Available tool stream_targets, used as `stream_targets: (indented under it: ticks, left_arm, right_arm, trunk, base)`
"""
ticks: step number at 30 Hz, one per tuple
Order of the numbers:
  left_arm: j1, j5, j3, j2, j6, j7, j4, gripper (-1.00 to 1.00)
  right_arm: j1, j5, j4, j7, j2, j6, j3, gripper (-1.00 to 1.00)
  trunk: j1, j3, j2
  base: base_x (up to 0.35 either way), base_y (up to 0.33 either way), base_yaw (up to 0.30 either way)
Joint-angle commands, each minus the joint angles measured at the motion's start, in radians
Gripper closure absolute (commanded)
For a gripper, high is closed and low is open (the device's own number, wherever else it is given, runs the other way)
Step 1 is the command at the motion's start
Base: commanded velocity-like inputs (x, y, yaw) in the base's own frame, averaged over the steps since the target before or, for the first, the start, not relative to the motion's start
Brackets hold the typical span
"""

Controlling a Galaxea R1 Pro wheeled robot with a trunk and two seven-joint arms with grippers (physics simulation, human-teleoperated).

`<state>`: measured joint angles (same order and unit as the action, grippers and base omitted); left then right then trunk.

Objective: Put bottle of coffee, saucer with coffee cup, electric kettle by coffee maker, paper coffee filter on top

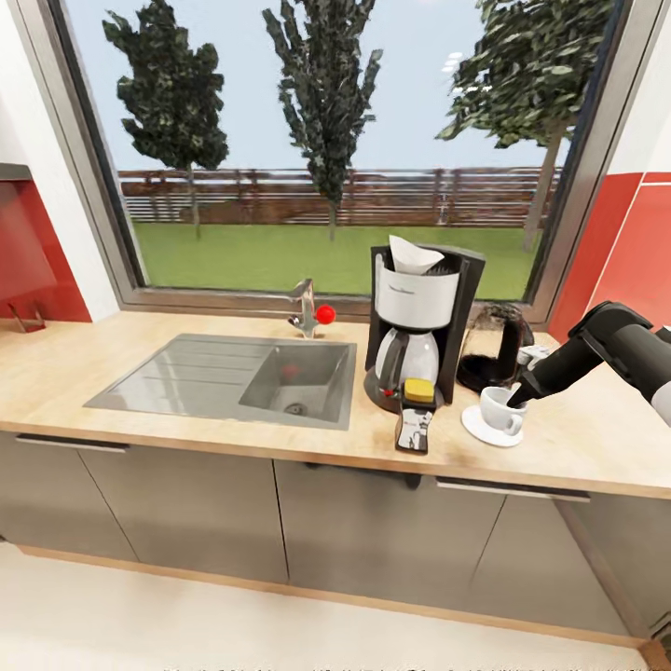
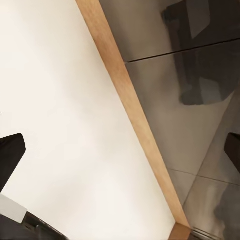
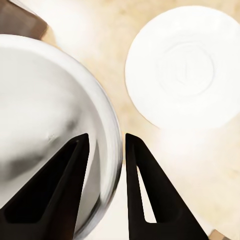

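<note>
Countertop [image 1: 140, 354] of pale wood runs under a wide window, and on it we see the coffee maker [image 1: 421, 321] standing just right of the steel sink [image 1: 233, 377], with a white paper coffee filter [image 1: 411, 254] sitting in its top. Faint grey lettering crosses the maker's white upper body, but it is too small for us to read. A dark bottle of coffee [image 1: 413, 430] stands on the counter touching the front of the maker's base; its label carries pale print we cannot make out. Behind and to the right sits the dark electric kettle [image 1: 494, 349]. Our right gripper [image 1: 518, 395] reaches in from the right to the coffee cup [image 1: 499, 410], which is over the white saucer [image 1: 485, 431] in the head view. In the right wrist view the two black fingers [image 3: 60, 185] straddle the cup's [image 3: 50, 115] rim, one inside and one outside, pinching its wall, while the saucer [image 3: 187, 65] appears beside the cup. The left wrist view looks down at pale floor [image 2: 60, 100] and a wooden plinth strip [image 2: 135, 115] below grey cabinet fronts [image 2: 190, 100]; the left gripper's fingertips [image 2: 10, 155] sit at opposite edges, spread wide.
</note>
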<state>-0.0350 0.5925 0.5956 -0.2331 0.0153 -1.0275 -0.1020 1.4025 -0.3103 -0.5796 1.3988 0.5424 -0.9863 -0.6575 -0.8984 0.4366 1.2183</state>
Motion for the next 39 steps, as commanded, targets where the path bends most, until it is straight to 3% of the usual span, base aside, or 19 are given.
stream_targets:
  ticks: [1,14,39]
  left_arm:
    - [0.0,0.007,-0.007,0.0,0.002,-0.002,-0.001,-1.0]
    - [0.0,0.007,-0.007,0.0,0.002,-0.002,-0.001,-1.0]
    - [0.0,0.007,-0.007,0.0,0.002,-0.002,-0.001,-1.0]
  right_arm:
    - [0.001,-0.009,-0.002,0.01,0.001,-0.008,-0.002,1.0]
    - [0.001,-0.009,-0.003,0.009,0.001,-0.008,-0.001,1.0]
    - [0.001,-0.012,-0.001,0.006,0.003,-0.009,-0.001,1.0]
  trunk:
    - [0.0,0.003,0.001]
    - [0.0,0.022,0.001]
    - [0.0,0.024,0.001]
  base:
    - [0.0,0.0,0.0]
    - [0.014,-0.004,0.0]
    - [0.062,-0.02,0.0]
